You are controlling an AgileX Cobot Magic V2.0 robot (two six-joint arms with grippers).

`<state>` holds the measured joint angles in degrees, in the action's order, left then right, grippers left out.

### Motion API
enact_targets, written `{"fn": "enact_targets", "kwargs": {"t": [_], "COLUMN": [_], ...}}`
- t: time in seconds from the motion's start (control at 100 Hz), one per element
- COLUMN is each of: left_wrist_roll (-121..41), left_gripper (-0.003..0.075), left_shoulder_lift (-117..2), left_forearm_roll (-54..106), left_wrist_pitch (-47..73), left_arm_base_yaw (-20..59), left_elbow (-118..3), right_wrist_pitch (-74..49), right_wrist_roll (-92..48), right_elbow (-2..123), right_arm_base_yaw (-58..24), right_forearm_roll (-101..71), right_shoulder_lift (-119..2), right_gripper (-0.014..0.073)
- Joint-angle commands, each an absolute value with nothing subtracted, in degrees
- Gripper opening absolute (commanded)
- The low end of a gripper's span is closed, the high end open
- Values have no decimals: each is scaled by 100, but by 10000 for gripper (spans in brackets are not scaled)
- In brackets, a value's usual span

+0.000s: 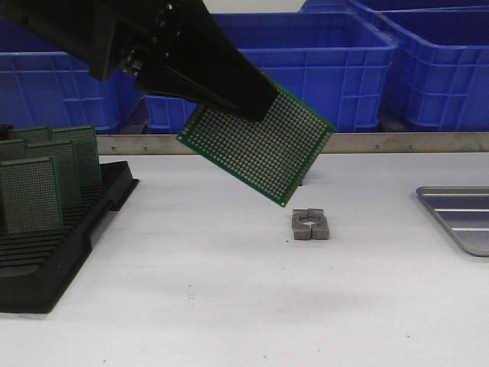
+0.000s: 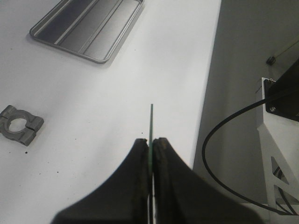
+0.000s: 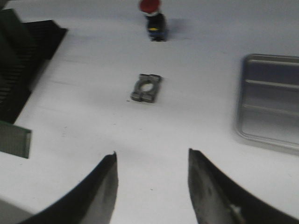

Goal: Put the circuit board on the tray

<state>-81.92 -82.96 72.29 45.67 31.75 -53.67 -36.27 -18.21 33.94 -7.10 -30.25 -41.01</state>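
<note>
above the white table, mid-air, roughly between the black slotted rack at far left and the silver-grey tray at far right: the circuit board, tilted, one corner hanging lowest, well clear of the surface. behind the table, a row of blue bins. in the rack, several more green boards standing upright. near the table's middle, a small grey split clamp block, below and slightly right of the board's low corner.

left gripper clamped tight on the board's edge, pads pressed flat to both faces, the board showing edge-on in the left wrist view. right gripper spread wide, nothing between its fingers, hovering over bare table with the tray off to one side.

tray not yet reached; board well apart from it.

risks from here, as judgement: grip only along one edge, so likely slip or swing in a quick traverse. low corner possibly catching the clamp block if lowered too early. tilted release onto the raised rim likely to leave the board half in, half out, or sliding off. possible crowding with the right arm near the tray.
</note>
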Motion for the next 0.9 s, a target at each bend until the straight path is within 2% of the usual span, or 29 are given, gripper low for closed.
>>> {"fn": "enact_targets", "kwargs": {"t": [0.0, 0.29, 0.43, 0.55, 0.89], "left_wrist_roll": [-8132, -8132, -8132, -8132, -8132], "left_gripper": [-20, -20, -20, -20, -20], "left_shoulder_lift": [-8137, -8137, -8137, -8137, -8137], "left_forearm_roll": [7562, 7562, 7562, 7562, 7562], "left_wrist_pitch": [4617, 4617, 4617, 4617, 4617], "left_arm_base_yaw": [3221, 3221, 3221, 3221, 3221], "left_elbow": [-5545, -5545, -5545, -5545, -5545], "right_wrist_pitch": [-3265, -4121, -4388, -4460, -4446], "right_wrist_roll": [-3147, -7689, -9047, -9631, -9797], "right_elbow": [3633, 3633, 3633, 3637, 4062], "right_arm_base_yaw": [-864, -1275, -1320, -1320, -1652], "right_forearm_roll": [-4013, -5938, -6887, -7303, -7387], "right_shoulder_lift": [-4375, -5398, -5820, -6179, -7130], "right_gripper": [477, 476, 476, 476, 475]}}
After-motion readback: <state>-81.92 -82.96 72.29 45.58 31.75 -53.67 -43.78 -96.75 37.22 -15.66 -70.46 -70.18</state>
